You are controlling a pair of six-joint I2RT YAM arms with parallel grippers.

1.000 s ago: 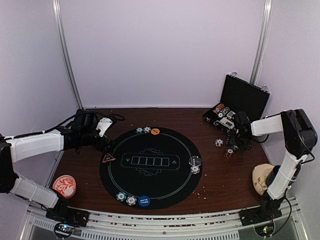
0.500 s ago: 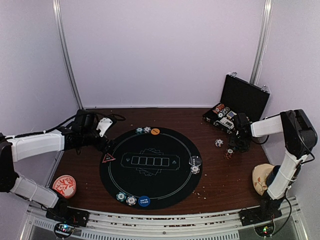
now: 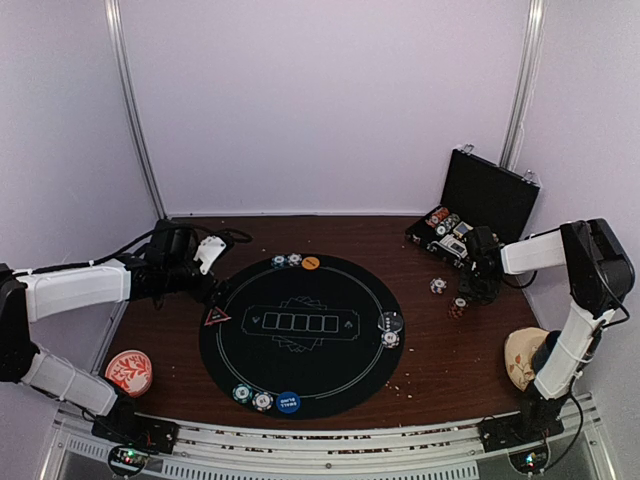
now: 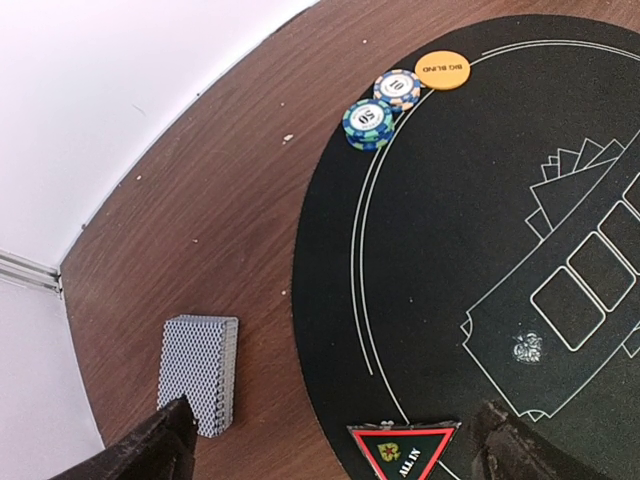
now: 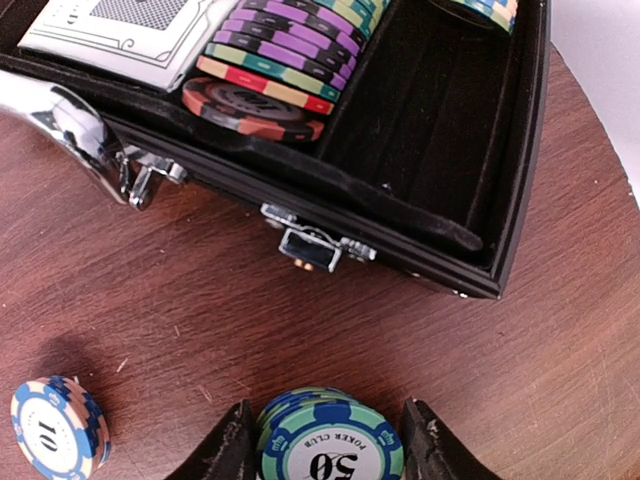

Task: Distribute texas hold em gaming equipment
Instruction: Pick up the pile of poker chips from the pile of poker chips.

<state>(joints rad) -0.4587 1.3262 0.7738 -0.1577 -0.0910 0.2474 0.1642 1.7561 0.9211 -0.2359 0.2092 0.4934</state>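
Left arm (image 3: 75, 290): white shells, black joints, thin black cables looping off wrist, white housing at wrist. Right arm (image 3: 585, 300): same white shells, bulky black elbow block, black wrist. Bases (image 3: 135, 432) black, small green light each, at table's near edge. Left fingers (image 4: 150, 450), right fingers (image 5: 228, 452): matte black.

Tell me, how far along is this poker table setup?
Done: three spots on the black mat each have chips and a button disc, and the red triangle lies at the mat's left edge. In hand: the right gripper straddles a chip stack beside the case; a firm grip isn't clear. Left: loose chips nearby, and the card deck, undealt by the open left gripper.
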